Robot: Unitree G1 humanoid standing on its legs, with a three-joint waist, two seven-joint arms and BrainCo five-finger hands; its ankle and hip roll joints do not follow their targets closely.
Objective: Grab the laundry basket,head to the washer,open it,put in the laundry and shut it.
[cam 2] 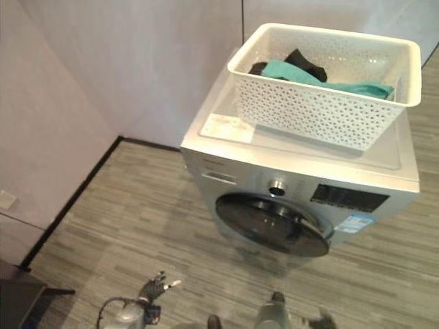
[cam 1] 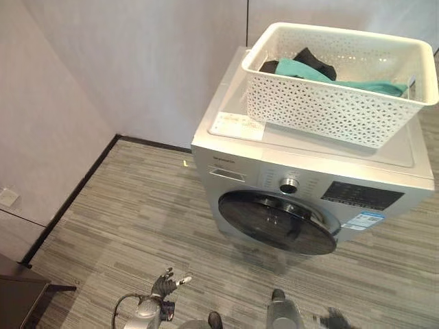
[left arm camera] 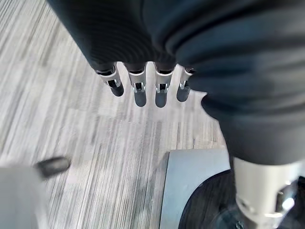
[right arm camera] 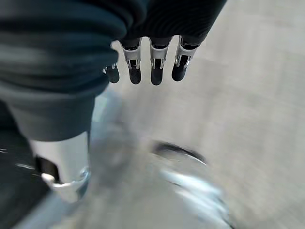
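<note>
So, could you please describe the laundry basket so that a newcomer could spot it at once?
Find the silver front-loading washer standing near the corner of the room. The laundry basket sits on its top, a white rectangular tub. Its perforated walls and the teal and black clothes inside set it apart from the flat white sheet beside it.

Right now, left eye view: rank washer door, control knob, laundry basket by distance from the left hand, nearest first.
From the left hand, low at the picture's bottom:
1. Washer door: dark round glass, ajar, low on the washer's front.
2. Control knob: just above the door on the panel.
3. Laundry basket: white, on top of the washer, with teal and black clothes inside.
</note>
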